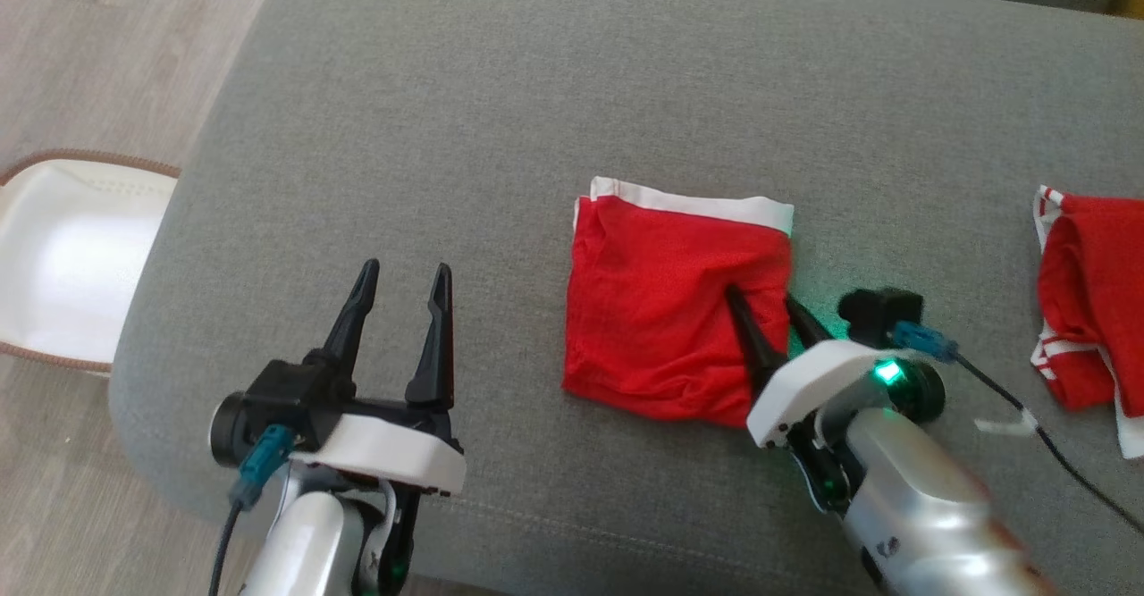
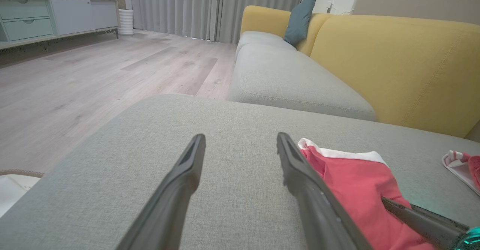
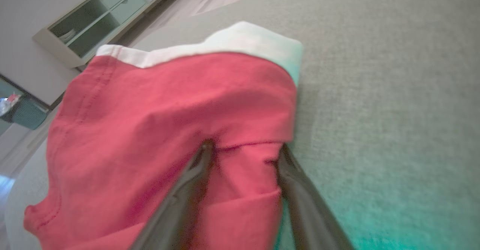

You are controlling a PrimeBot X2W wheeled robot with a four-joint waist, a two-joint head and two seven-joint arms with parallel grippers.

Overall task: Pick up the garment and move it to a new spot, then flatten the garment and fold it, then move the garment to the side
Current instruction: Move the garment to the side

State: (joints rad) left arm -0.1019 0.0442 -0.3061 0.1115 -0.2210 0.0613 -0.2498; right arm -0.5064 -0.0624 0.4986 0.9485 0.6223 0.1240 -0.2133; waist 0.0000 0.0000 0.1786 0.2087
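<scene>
Overhead, the folded red garment [image 1: 661, 310] lies on the grey sofa seat [image 1: 492, 87]. The left gripper [image 1: 404, 270] gapes beside it, and the right gripper [image 1: 761, 297] is spread on its right edge. Left wrist: wooden floor [image 2: 93, 74], yellow backrest [image 2: 393, 62]. Right wrist: parted fingers [image 3: 187, 197] straddle red fabric.

Soft matt red cloth garment with white band [image 1: 670, 310] was lightly creased; second red-and-white cloth piece [image 1: 1086, 310] at 3 o'clock looked the same. Coarse woven matt fabric covered grey sofa cushion [image 1: 500, 113]. On left gripper [image 1: 404, 272] and right gripper [image 1: 761, 296], fingers were matt black, plastic-looking; shells smooth white. Silver right forearm [image 1: 921, 507] was glossy. At 10 o'clock, pale wood-grain floor [image 1: 98, 42] had satin sheen. Stitched yellow sofa back [image 2: 393, 62] was fine matt fabric.
</scene>
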